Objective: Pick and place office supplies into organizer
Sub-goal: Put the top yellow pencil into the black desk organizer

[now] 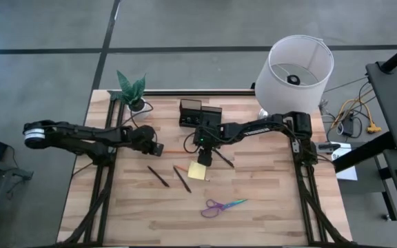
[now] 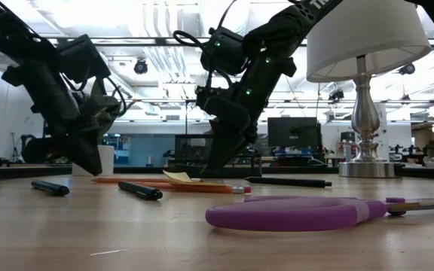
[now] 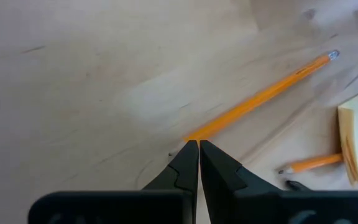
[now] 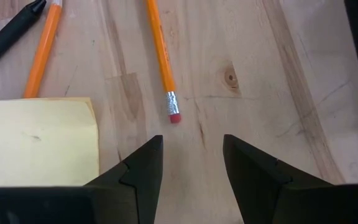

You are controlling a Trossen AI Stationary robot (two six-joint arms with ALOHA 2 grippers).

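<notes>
Out on the left, the left hand (image 1: 158, 148) is seen clenched tight with nothing between its fingers, its tips set low over the counter (image 1: 267, 220) right at the pointed end of an orange pencil (image 3: 260, 94); that pencil runs away from the tips toward the other arm, and in the left wrist view the closed tips look to be at or just short of it, though contact cannot be confirmed. Closed fingers at a pencil's end suggest a nudge or a hold-off, not a grasp. Just past that hand, toward the near edge, two dark pens (image 1: 158, 176) are left lying loose on the wood, and the purple-and-teal scissors (image 1: 220, 205) lie further out, well apart from both hands. At the centre, the right hand (image 1: 205, 156) is hung over the counter with its fingers released and spread, empty; the eraser end of an orange pencil (image 4: 173, 114) is framed just ahead of the gap, which reads as a line-up for a pick. The yellow sticky-note pad (image 1: 198, 171) is lying beside one finger. The black organizer (image 1: 198, 114) is standing behind the right hand, near the far edge, close enough for a short carry. Nothing is seen placed in it yet.
</notes>
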